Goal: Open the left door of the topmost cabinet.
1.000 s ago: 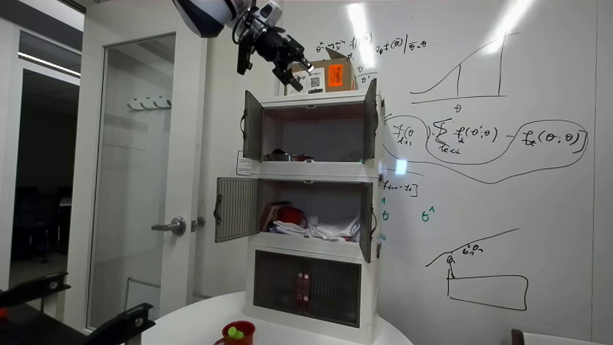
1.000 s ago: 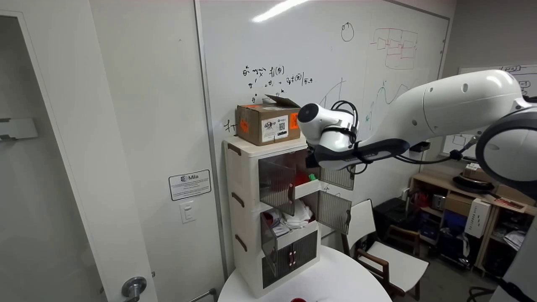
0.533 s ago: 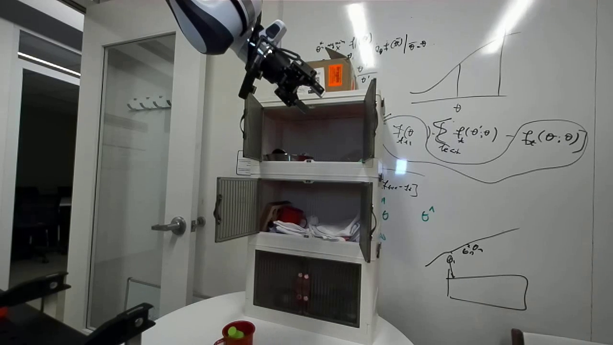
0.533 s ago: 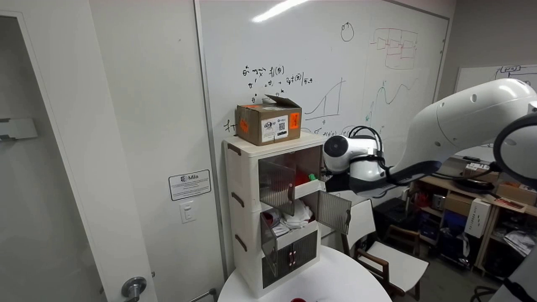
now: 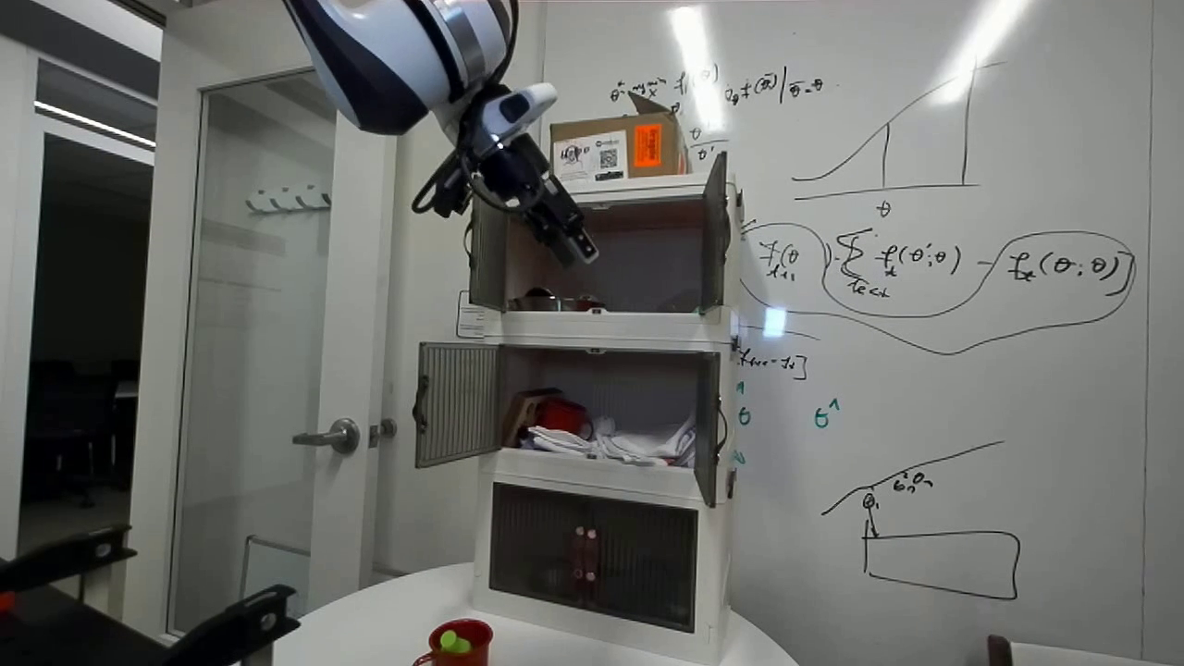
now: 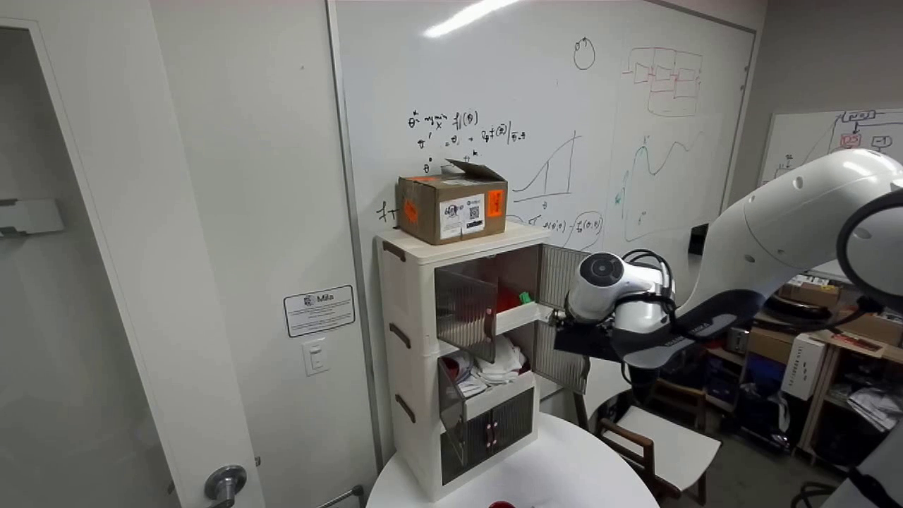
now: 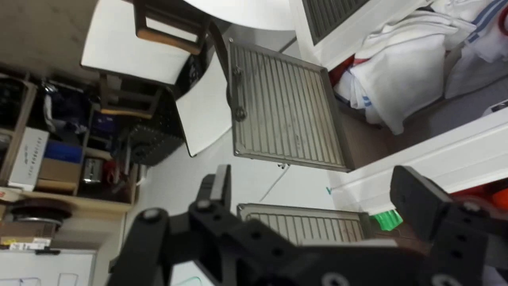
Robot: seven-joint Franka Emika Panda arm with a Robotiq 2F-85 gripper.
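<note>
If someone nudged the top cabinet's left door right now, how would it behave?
The left door would probably swing rather than slide, since it stands open, meeting the topmost cabinet along one upright edge. It looks flat and unbent, so likely stiff. Being thin, it may feel light.

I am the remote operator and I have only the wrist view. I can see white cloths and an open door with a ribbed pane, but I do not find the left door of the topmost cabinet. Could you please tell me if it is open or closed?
Observer: It is open: in both exterior views the left door of the topmost cabinet stands swung outward.
Operator: Thank you. Is there something placed on top of this cabinet?
Observer: Yes, a cardboard box rests there.
Operator: That is good to know. I see only one edge of the table; is there any small object on it?
Observer: Yes, a red mug with something green inside.
</note>
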